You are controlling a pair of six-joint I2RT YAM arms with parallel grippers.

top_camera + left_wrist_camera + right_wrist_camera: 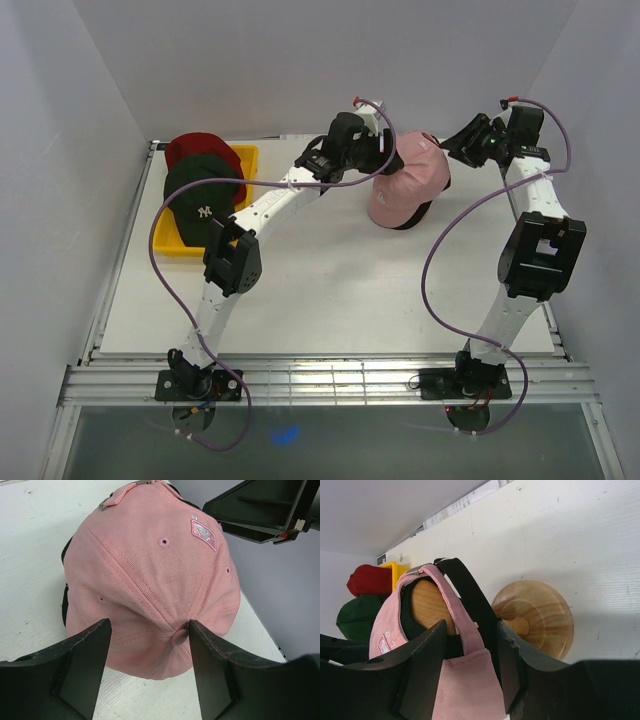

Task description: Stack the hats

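A pale pink hat (408, 178) sits on a wooden stand at the back of the table, with its crown up. My left gripper (388, 160) is open over its crown (150, 570); the fingers straddle the top button (177, 638) and the right finger almost touches it. My right gripper (452, 148) is at the cap's back. Its jaws stand open around the pink strap (455, 615) and a black band (467, 597) beside it. A dark green hat with a white logo (205, 200) and a dark red hat (200, 150) lie on the yellow tray (247, 160).
The wooden stand shows its round base (535, 615) and its head (427, 605) inside the cap. The tray with the red hat (367, 580) and the green hat (355, 615) is at the far left. White walls close in three sides of the table (330, 290).
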